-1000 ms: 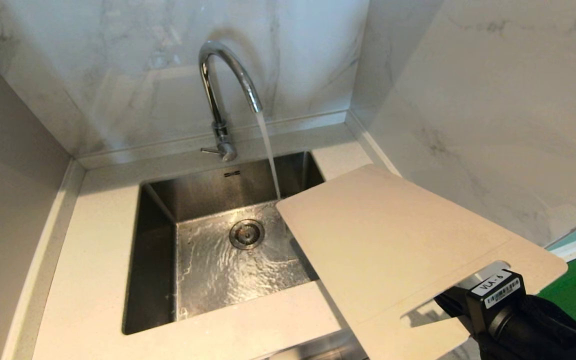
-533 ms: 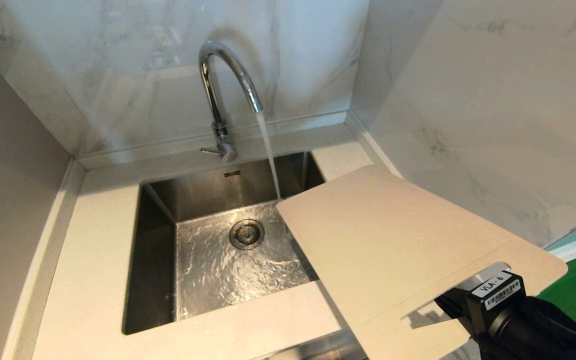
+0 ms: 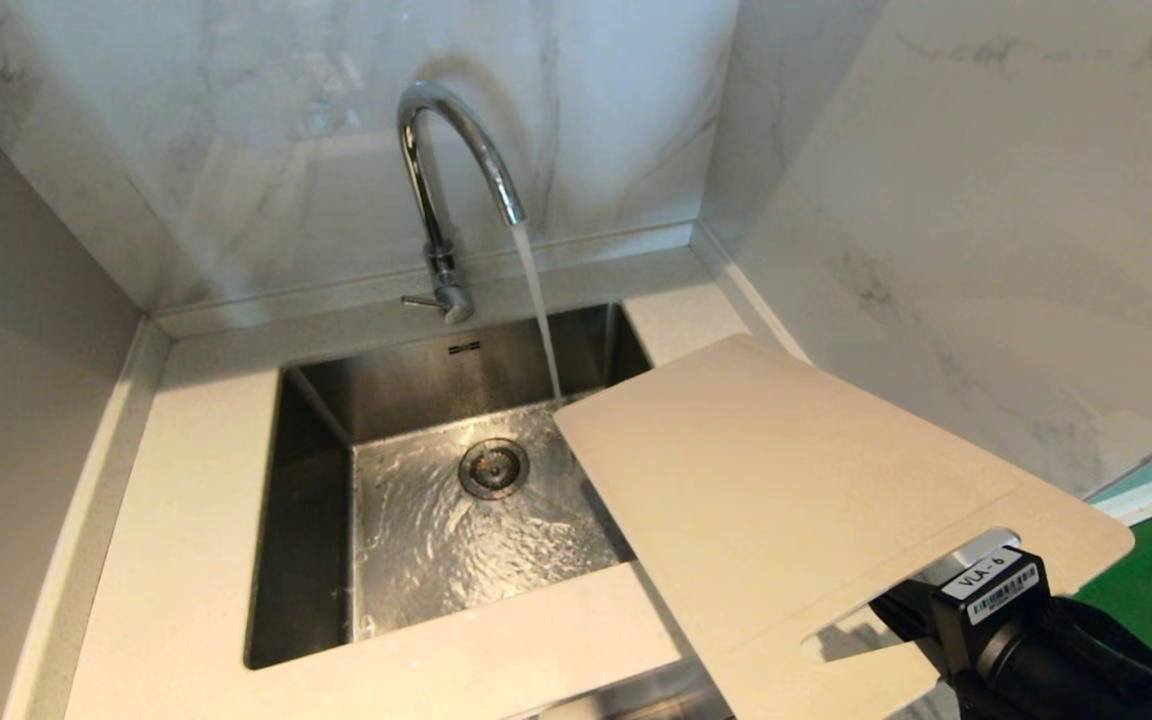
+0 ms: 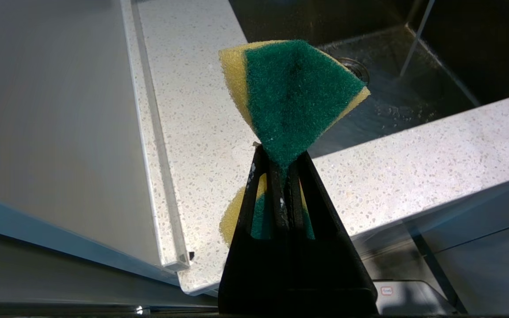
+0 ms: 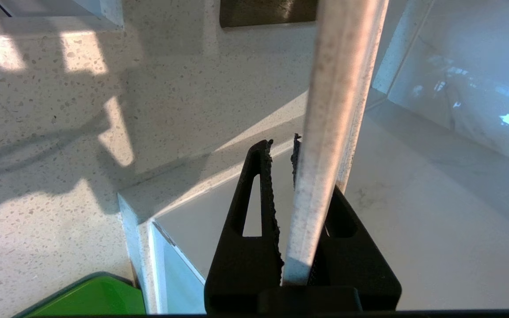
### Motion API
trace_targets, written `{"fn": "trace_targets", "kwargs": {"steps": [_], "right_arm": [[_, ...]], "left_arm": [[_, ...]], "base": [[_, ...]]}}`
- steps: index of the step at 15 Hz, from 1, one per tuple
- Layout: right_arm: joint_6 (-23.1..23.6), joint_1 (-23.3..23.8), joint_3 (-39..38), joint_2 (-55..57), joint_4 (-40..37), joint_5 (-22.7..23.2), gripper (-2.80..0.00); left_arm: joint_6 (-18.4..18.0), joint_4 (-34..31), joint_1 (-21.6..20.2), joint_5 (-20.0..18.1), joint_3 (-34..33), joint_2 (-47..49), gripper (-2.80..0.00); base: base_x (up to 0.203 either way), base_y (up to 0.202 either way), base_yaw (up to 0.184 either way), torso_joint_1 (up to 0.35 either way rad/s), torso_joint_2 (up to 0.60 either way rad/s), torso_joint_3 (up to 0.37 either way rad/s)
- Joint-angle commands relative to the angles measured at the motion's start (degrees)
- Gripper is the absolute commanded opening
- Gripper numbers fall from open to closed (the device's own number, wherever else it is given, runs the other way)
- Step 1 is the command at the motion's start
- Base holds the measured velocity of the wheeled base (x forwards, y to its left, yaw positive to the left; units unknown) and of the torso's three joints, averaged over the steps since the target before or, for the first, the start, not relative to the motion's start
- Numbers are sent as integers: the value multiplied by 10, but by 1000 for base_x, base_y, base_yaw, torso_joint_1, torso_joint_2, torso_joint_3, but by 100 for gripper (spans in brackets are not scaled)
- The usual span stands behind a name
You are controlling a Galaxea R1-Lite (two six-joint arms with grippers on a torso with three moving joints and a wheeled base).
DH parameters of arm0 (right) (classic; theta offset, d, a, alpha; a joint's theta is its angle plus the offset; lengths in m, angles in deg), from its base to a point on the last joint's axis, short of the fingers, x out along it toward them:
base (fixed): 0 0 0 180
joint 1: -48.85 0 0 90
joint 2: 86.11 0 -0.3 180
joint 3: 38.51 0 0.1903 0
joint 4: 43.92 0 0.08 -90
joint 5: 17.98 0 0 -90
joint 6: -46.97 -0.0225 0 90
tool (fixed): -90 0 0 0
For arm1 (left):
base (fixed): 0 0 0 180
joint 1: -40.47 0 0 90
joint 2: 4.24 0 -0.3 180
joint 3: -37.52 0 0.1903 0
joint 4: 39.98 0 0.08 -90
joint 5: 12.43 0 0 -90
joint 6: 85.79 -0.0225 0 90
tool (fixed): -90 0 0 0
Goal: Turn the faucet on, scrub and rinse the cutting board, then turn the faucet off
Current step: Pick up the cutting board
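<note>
The faucet [image 3: 446,180], seen in the upper centre of the head view, is already on: a stream of water [image 3: 536,310] falls from the spout into the steel sink [image 3: 316,520] and ripples around the drain [image 3: 493,467]. The step in hand is judged to be the bringing of the cutting board [image 3: 786,490] to the water.

The board is held in the lower right of the head view by the right gripper [image 5: 283,150], whose fingers are pinched on its edge near the handle slot [image 3: 896,590]. It is raised off the table [image 3: 186,560] and tilted, with its far corner over the right part of the sink, just beside the stream; whether the water touches it cannot be told.

The left gripper [image 4: 276,154] is not in the head view. In its wrist view the fingers are pressed together on a green and yellow sponge [image 4: 290,97], which is held above the table near the sink's front edge.

The next move is judged to call for the board to be carried further under the stream, and for the sponge to be brought against its face. A firm pinch is needed, since a thin wet board may slip.

The board is a large, thin, off-white rectangle with rounded corners. Its face looks matt and dry, and its edge shows faint speckled marks in the right wrist view.
</note>
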Motion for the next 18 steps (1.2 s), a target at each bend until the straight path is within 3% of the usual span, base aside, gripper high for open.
{"fn": "trace_targets", "kwargs": {"steps": [1, 18], "right_arm": [[5, 0, 0, 1, 0, -1, -280], [5, 0, -8, -3, 0, -2, -280]], "left_arm": [[0, 1, 0, 0, -1, 0, -280], [1, 0, 0, 0, -1, 0, -280]], "base": [[0, 0, 0, 0, 0, 0], [0, 0, 0, 0, 0, 0]]}}
